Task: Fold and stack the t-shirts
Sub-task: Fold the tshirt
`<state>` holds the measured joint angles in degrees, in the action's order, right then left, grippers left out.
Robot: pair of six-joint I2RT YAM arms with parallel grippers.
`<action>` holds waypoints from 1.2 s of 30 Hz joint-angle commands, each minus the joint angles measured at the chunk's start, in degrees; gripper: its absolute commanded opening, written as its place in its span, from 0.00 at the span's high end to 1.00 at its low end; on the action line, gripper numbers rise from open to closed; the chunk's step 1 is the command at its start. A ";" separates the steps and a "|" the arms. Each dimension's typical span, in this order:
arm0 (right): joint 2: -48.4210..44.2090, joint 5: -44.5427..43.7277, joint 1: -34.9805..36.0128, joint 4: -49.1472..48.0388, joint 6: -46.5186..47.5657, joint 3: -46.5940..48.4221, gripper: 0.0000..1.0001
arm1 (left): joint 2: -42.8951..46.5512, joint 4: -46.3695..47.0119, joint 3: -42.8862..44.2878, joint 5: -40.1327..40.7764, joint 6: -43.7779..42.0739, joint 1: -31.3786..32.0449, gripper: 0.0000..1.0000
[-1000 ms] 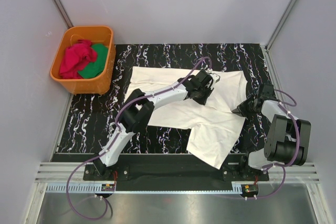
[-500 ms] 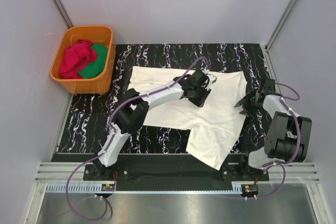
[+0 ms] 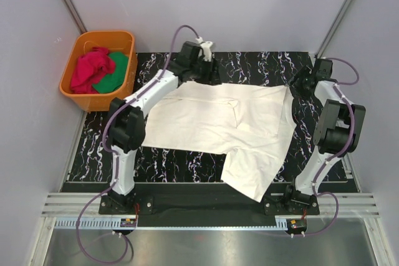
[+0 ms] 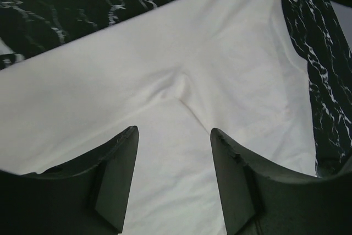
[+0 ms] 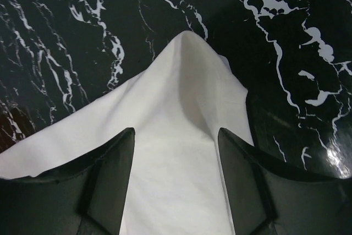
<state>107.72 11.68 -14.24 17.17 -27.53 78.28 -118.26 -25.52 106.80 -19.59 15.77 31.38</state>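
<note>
The cream t-shirt (image 3: 212,123) lies spread and unfolded beneath the left gripper (image 4: 173,133), whose fingers stand apart, holding nothing; one corner pokes just ahead of the right gripper (image 5: 176,131), likewise released; the red t-shirt (image 3: 87,70) sits bunched in the orange tub (image 3: 129,60), well left of the left gripper; I judge that nothing is folded or stacked yet; pale walls (image 3: 206,4) enclose the black marbled table (image 3: 100,147).
</note>
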 commanded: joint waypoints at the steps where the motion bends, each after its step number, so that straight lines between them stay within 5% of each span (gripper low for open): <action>1: 4.77 2.64 0.09 -3.45 2.57 3.63 0.30 | -0.82 5.03 -0.81 -2.73 2.51 -7.09 0.42; 9: 14.62 5.63 0.09 -5.57 3.10 11.80 0.37 | -8.65 11.89 -2.13 -2.20 7.08 -17.13 0.44; 15: 15.95 1.59 0.00 -0.47 4.49 14.45 0.65 | -13.48 12.59 -2.21 -0.88 13.23 -21.09 0.48; 20: 16.64 -1.92 -0.35 -0.74 6.25 14.34 1.00 | -14.81 11.37 -1.95 0.61 13.41 -22.06 0.48; 30: 21.04 -7.37 -0.88 1.11 8.72 18.39 1.00 | -16.21 6.89 -0.90 3.95 12.26 -23.46 0.48; 36: 20.34 -4.83 -1.05 0.51 8.90 18.49 0.73 | -13.68 9.51 -3.00 3.51 12.18 -23.73 0.50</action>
<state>128.77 8.82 -14.63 18.65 -19.92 95.90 -134.13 -18.17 104.53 -17.69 28.38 8.29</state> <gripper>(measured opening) 0.238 0.502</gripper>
